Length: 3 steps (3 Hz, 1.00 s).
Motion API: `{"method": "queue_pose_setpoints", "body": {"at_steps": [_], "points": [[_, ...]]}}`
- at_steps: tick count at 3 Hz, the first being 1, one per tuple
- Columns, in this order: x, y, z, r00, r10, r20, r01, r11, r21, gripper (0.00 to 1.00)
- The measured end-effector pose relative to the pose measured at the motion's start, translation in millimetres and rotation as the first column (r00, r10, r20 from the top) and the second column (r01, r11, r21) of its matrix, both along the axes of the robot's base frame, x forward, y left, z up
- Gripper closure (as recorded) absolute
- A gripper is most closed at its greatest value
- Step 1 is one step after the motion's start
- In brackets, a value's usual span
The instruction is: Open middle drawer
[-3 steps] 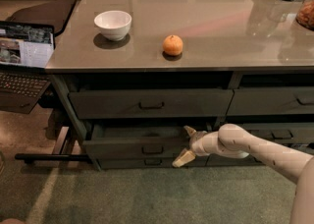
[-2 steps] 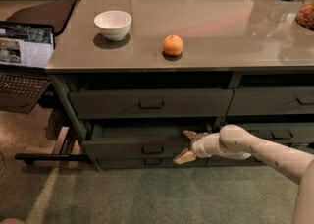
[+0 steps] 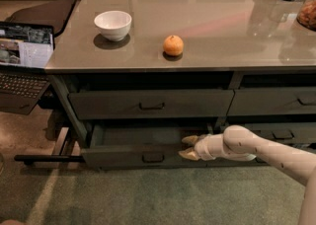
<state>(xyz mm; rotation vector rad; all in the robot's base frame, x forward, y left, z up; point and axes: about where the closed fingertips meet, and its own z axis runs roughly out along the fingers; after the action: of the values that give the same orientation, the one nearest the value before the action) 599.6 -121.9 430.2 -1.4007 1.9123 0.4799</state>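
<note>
The middle drawer (image 3: 123, 159) is pulled partly out below the top drawer (image 3: 148, 103), and its dark inside (image 3: 143, 134) shows. Its bar pull (image 3: 153, 158) sits at the centre of the front. My gripper (image 3: 189, 147) reaches in from the right, just right of the pull. Its tan fingers (image 3: 190, 140) stand one above the other across the top edge of the drawer front, the upper one over the inside and the lower one against the front face. They are close together on that edge.
A white bowl (image 3: 113, 23) and an orange (image 3: 173, 45) sit on the grey countertop (image 3: 222, 21). More drawers (image 3: 276, 101) lie to the right. A laptop (image 3: 24, 56) stands at the left. Green carpet (image 3: 148, 194) lies in front.
The two fingers have drawn closer together on the drawer front's top edge. The drawer stands a little further out than before.
</note>
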Motion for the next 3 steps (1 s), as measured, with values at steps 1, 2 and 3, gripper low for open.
{"method": "queue_pose_setpoints", "body": {"at_steps": [1, 2, 3], "points": [[-0.7, -1.4, 4.1, 1.0, 0.0, 0.0, 0.0, 1.0, 0.0, 0.81], [-1.8, -2.0, 4.4, 1.0, 0.003, -0.001, -0.003, 1.0, -0.001, 0.63], [-17.1, -1.9, 3.9, 0.999, 0.036, -0.027, -0.036, 0.999, -0.019, 0.4]]}}
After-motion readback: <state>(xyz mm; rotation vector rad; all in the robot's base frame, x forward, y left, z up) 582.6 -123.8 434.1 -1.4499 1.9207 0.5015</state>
